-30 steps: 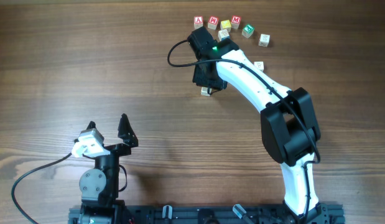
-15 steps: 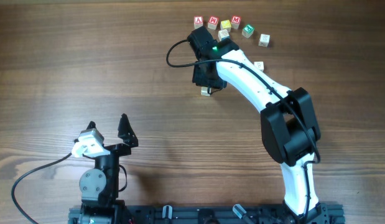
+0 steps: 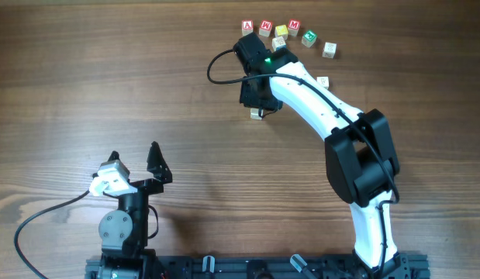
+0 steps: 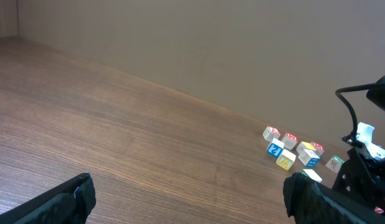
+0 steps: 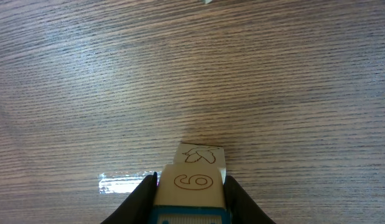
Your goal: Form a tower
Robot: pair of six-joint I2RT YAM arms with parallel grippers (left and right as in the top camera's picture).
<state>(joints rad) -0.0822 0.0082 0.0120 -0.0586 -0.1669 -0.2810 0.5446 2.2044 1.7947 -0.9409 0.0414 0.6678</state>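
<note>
Upper middle of the overhead view, nothing's budging this past second: the right pincer (image 5: 191,186) is still pinching a square-edged pale wooden cube (image 5: 192,180) right above the tower (image 5: 199,154), so I'm guessing release is coming. Left pincer (image 4: 189,190) is sitting spread over the grainy tabletop (image 5: 86,74).

A brown wooden table (image 3: 108,70) carries a curved row of letter cubes (image 3: 281,31) at its far side. One pale cube (image 3: 322,80) lies just nearer, and a small tower (image 3: 257,114) stands apart.
</note>
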